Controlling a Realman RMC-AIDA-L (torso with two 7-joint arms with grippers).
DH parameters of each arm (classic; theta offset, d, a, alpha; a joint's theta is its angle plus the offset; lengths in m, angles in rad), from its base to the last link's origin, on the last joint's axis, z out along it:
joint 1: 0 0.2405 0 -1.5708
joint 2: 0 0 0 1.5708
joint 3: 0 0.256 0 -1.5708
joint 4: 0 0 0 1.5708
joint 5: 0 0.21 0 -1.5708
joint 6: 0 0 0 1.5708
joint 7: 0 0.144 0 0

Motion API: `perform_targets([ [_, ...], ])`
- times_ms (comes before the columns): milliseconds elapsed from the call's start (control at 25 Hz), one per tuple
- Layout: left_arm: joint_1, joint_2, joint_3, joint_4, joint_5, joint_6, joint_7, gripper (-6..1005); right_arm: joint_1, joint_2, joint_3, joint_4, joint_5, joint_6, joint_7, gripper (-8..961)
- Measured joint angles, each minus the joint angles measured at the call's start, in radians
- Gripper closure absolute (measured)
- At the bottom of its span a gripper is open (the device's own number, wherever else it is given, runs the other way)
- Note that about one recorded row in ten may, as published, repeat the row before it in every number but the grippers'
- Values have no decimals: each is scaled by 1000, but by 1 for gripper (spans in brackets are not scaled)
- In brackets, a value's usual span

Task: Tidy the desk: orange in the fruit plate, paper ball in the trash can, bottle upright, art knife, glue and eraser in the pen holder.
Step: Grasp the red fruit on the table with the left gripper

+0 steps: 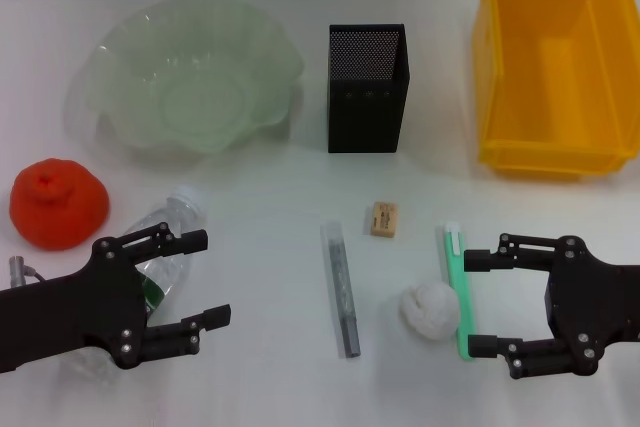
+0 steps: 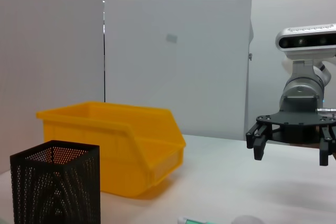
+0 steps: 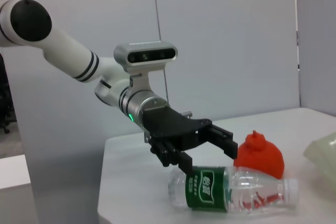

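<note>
The bottle (image 1: pixel 168 239) lies on its side at the front left, also in the right wrist view (image 3: pixel 231 190). My left gripper (image 1: pixel 210 277) is open and hovers over its labelled part; it shows in the right wrist view (image 3: pixel 205 148). The orange (image 1: pixel 58 202) sits on the table left of the bottle. The fruit plate (image 1: pixel 190 77) stands empty at the back left. My right gripper (image 1: pixel 470 304) is open beside the green glue stick (image 1: pixel 458 287) and the paper ball (image 1: pixel 430 309). The grey art knife (image 1: pixel 340 287) and the eraser (image 1: pixel 384 218) lie mid-table. The pen holder (image 1: pixel 367 87) stands behind them.
The yellow trash can (image 1: pixel 555 57) stands at the back right and looks empty; it also shows in the left wrist view (image 2: pixel 115 145) behind the pen holder (image 2: pixel 55 187). The right gripper (image 2: pixel 291 142) shows there, held above the table.
</note>
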Motion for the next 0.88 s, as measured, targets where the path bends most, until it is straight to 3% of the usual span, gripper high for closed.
perform_targets([
  [600,1,2,-13,40,-2,49,-32,212,13,3,10,6,15,-13,-1,165],
  [800,13,2,-60,91,-5,80,-34,213,17,4,12,33,24,-6,-12,165],
  [840,23,4,-121,131,-14,120,-39,214,10,5,16,48,41,-1,-17,165],
  [880,23,4,-121,131,-14,120,-39,214,10,5,16,48,41,-1,-17,165],
])
